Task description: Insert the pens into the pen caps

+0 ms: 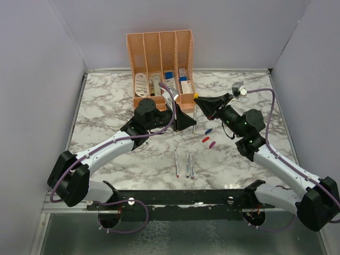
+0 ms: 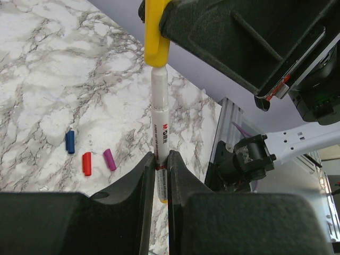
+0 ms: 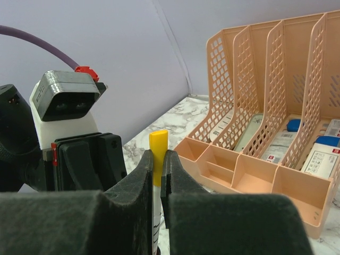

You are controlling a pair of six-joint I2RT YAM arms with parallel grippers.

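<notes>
Left gripper (image 2: 161, 164): clenched on pen (image 2: 159, 101).
Right gripper (image 3: 157, 164): clenched on yellow cap (image 3: 158, 143), just beside organizer (image 3: 276, 194).
Risk: cap is jammed crooked if pen is tilted.

L gripper (image 2: 161, 178) clamped on pen (image 2: 160, 111), pen upright. At pen's top end: yellow cap (image 2: 156, 40), pinched by R gripper (image 2: 157, 16). Right of pen, lying on marble tbl (image 2: 42, 64): blue cap (image 2: 70, 142), red cap (image 2: 87, 163), magenta cap (image 2: 109, 159).

Back centre: organizer (image 1: 159, 58) blocks | Middle: left gripper (image 1: 187, 121) and right gripper (image 1: 198, 100) bridged by pen (image 1: 194, 118) and yellow cap (image 1: 196, 96), no way between | Front: three pens (image 1: 186, 164), caps (image 1: 205, 138) loose | Table (image 1: 101, 106) bare along both side walls.
</notes>
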